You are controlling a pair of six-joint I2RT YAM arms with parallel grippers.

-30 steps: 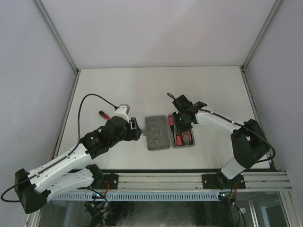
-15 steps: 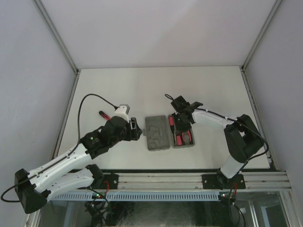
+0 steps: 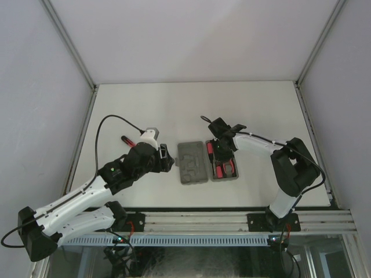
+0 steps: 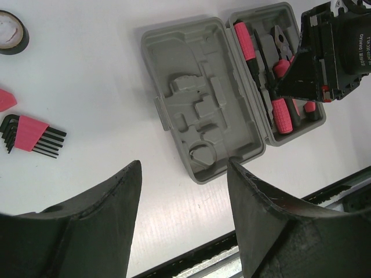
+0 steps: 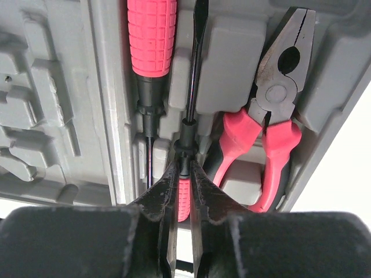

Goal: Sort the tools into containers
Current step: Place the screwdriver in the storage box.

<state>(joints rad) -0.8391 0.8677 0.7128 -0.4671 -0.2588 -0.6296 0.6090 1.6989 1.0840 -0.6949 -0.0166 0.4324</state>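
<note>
Top external shows the white counter [image 3: 174, 104] with two grey trays side by side, the left tray [image 3: 192, 163] bare and the right tray [image 3: 233, 177] part filled. The left hand [image 4: 182, 174] hovers just beside them, fingers wide and holding nothing. The right hand [image 5: 184, 174] is low over the right tray, pinched narrowly on the thin screwdriver [image 5: 197, 58] where shaft meets handle. That tool lies in its groove between the pliers [image 5: 272, 116] and the thick screwdriver [image 5: 152, 35]. It looks like the seating step: press straight down, part the fingers only slightly to spare both neighbours, then lift vertically. Hex keys [image 4: 29, 133] and the dark ring [image 4: 11, 32] wait on the counter.
</note>
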